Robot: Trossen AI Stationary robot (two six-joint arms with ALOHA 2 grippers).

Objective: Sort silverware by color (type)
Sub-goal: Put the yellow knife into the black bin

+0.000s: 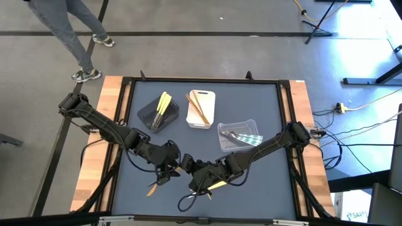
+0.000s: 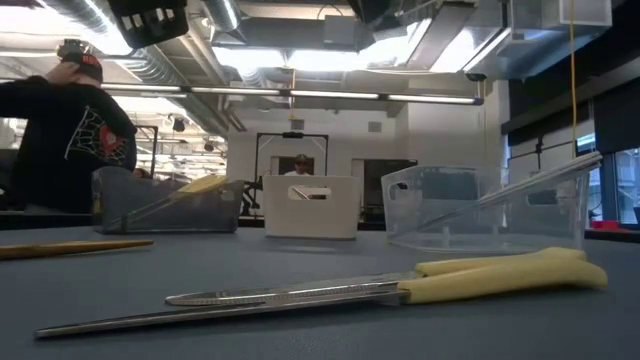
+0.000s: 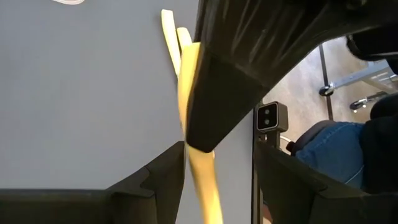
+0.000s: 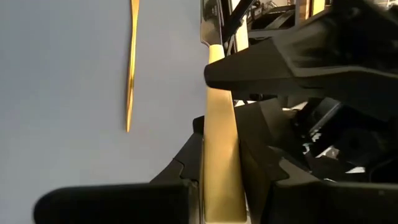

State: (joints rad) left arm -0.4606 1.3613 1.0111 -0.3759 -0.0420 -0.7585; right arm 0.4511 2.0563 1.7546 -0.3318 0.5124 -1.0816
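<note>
The pale yellow utensil point(image 4: 221, 155) you are working on sits above the near middle of the mat, between the two grippers. It is thin, stiff and light, and its smooth handle will probably twist or slip if pinched near one end, so take it across the flat of the handle, close to the middle. Your right gripper point(image 1: 186, 171) has its fingers closed narrowly on that handle. Your left gripper point(image 1: 171, 168) meets it from the other side with its fingers set wider than the handle, so it looks to have no grip on it. I judge this to be a hand-over, so do not release one side until the other has clamped. A yellow-handled knife point(image 2: 400, 290) lies flat on the mat just beside the right gripper, and an orange-brown utensil point(image 1: 151, 187) lies near the left one. Both are hard to lift from flat. Further back stand the black tray point(image 1: 146, 114) with yellow pieces, the white tray point(image 1: 208, 97) with orange-brown ones and the clear tray point(image 1: 251, 123) with silver ones.
</note>
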